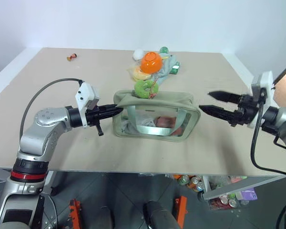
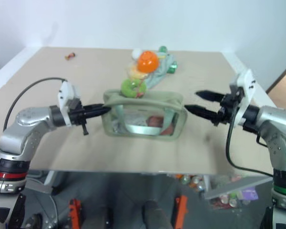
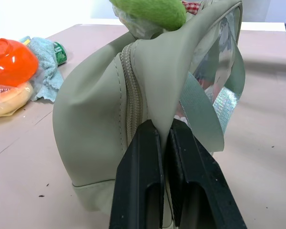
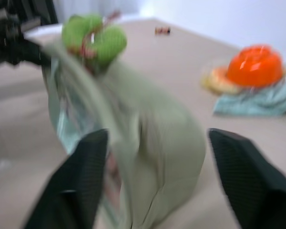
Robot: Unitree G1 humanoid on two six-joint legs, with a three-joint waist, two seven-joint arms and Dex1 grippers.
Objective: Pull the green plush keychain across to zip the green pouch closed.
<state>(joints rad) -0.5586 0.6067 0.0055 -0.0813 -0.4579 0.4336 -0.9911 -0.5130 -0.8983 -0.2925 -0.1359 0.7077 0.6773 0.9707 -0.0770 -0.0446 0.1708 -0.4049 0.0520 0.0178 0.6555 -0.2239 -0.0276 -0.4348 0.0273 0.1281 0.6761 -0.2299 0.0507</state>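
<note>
Pinching the left end of the green pouch [image 1: 155,116], the left end effector [image 1: 115,111] has its two black fingers [image 3: 138,186] pressed together on a fold of the fabric beside the zipper track, which looks meant to anchor the bag so it will not slide when the zipper pull is drawn. The pouch stands upright near the front edge of the counter [image 1: 62,90], its clear window facing the robot and some contents dimly visible inside. The green plush keychain [image 1: 144,88] sits on top of the pouch towards its left half, close to the anchored end, so the zipper seems largely still to be run across. The right end effector [image 1: 214,103] hangs level just off the pouch's right end with its fingers spread wide, holding nothing and touching nothing; in its wrist view the pouch end lies between the open fingers and the charm beyond it. From here it would likely have to reach over the top to take the charm. Behind the pouch, well apart from both arms, an orange bowl [image 1: 151,61] rests beside a pale cloth [image 1: 169,64], out of the way of the pull.
</note>
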